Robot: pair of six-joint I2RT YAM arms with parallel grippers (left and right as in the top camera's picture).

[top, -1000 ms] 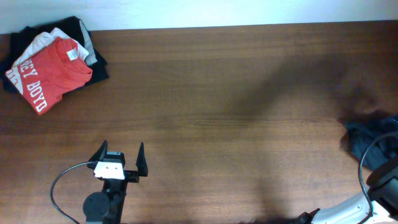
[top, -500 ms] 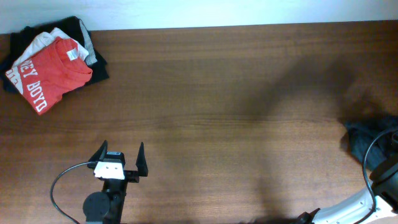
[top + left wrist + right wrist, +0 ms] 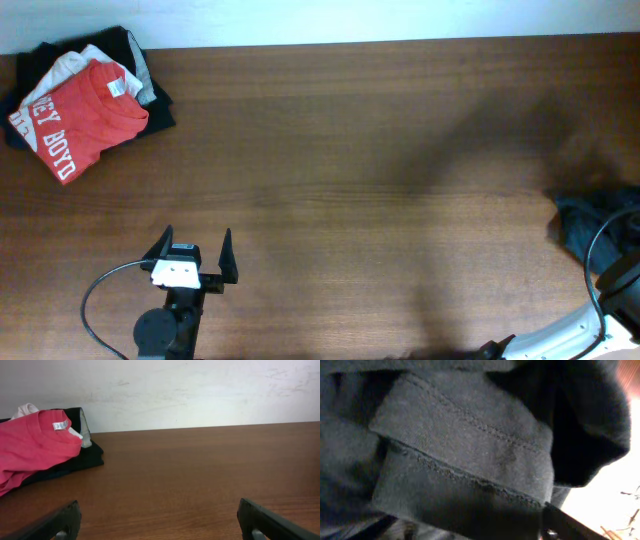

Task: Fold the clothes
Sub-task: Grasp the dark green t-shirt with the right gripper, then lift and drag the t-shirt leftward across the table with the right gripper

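The dark charcoal T-shirt (image 3: 588,222) lies bunched at the table's right edge, partly cut off by the frame. It fills the right wrist view (image 3: 470,440), showing a folded hem with stitching. My right gripper (image 3: 475,527) is pressed into this fabric, its two fingers wide apart with cloth between them. In the overhead view only the right arm and its cable (image 3: 618,290) show beside the shirt. My left gripper (image 3: 192,252) is open and empty near the table's front left, and its fingers (image 3: 160,522) frame bare wood.
A red T-shirt with white lettering (image 3: 82,115) tops a pile of grey, white and black folded pieces at the back left corner, also in the left wrist view (image 3: 35,445). A white wall runs behind the wooden table (image 3: 340,150).
The right arm and its cable have shifted very slightly at the right edge. The dark shirt stays bunched in place. The left arm has not moved.
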